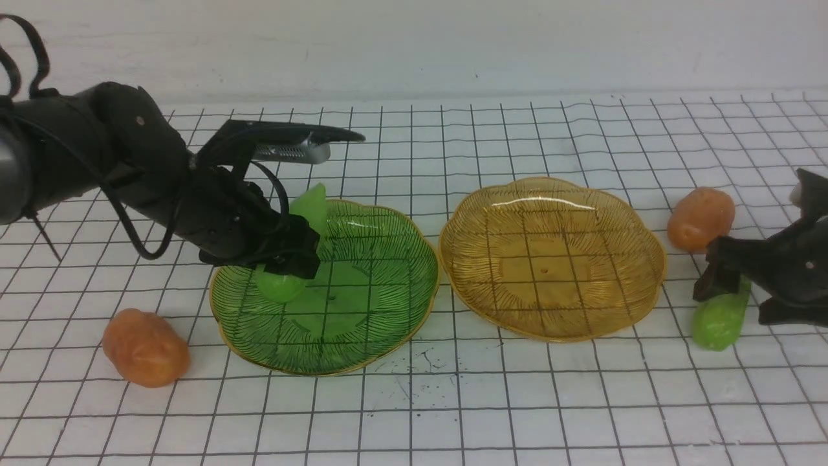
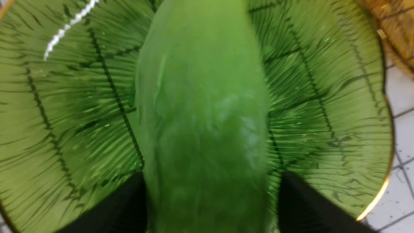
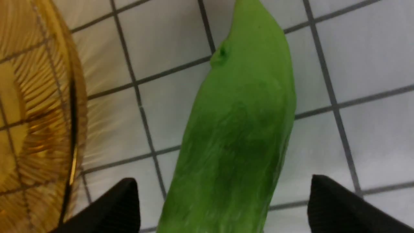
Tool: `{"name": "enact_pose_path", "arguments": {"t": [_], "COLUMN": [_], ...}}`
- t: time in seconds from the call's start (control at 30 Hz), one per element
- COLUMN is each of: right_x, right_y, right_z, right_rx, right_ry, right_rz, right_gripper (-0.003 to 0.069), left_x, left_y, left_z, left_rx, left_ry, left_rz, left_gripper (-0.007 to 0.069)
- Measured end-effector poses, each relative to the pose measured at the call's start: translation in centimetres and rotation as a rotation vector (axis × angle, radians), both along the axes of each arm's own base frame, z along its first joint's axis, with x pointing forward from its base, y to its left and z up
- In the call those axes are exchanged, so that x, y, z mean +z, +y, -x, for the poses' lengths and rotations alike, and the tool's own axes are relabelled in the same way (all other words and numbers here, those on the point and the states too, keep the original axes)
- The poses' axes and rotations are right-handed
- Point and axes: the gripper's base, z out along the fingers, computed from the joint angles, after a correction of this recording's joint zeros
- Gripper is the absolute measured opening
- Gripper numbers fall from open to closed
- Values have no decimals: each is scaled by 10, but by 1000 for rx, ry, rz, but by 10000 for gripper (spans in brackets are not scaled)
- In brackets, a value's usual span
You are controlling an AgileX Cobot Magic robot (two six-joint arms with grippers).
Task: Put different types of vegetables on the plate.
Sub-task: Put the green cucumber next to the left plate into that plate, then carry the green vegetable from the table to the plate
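Observation:
A green cucumber-like vegetable (image 1: 283, 285) is in the air above the green plate (image 1: 375, 304), just being let go, its tip pointing up past the rim. My left gripper (image 1: 291, 262) straddles it, open. In the left wrist view the cucumber (image 2: 200, 113) fills the space between the black fingers (image 2: 300, 207), with a thin gap on one side. A second green cucumber (image 1: 717, 321) lies on the table at the right. My right gripper (image 1: 737, 294) stands open over it, and both fingertips (image 3: 326, 197) are well clear of that cucumber (image 3: 239, 129). One orange potato (image 1: 145, 347) lies front left, another (image 1: 700, 219) far right.
An amber plate (image 1: 556, 317) with nothing in it sits right of the green one; its rim (image 3: 72, 155) shows close to the right gripper. The table is a white gridded sheet, with a white wall behind it.

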Motion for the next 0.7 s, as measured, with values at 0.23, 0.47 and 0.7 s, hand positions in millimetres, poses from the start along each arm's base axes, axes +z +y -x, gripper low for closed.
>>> {"name": "enact_pose_path", "arguments": {"t": [0.23,0.47,0.7], "right_x": [-16,12,110], "right_y": [-1,1,52], "right_z": [-4,-12,-10], "right_rx": [6,92,250], "right_ry": [15,0,-169], "right_rz": [11,1,-242], "right_gripper": [627,376,376], "left_x": [-2,35,68], "left_y": [-1,4,50], "left_z": [-3,-1,25], "left_rx": [7,45,154], "left_ry": [22,128,212], "left_rz": [4,17,-94], "left_gripper": [680,469,22]}}
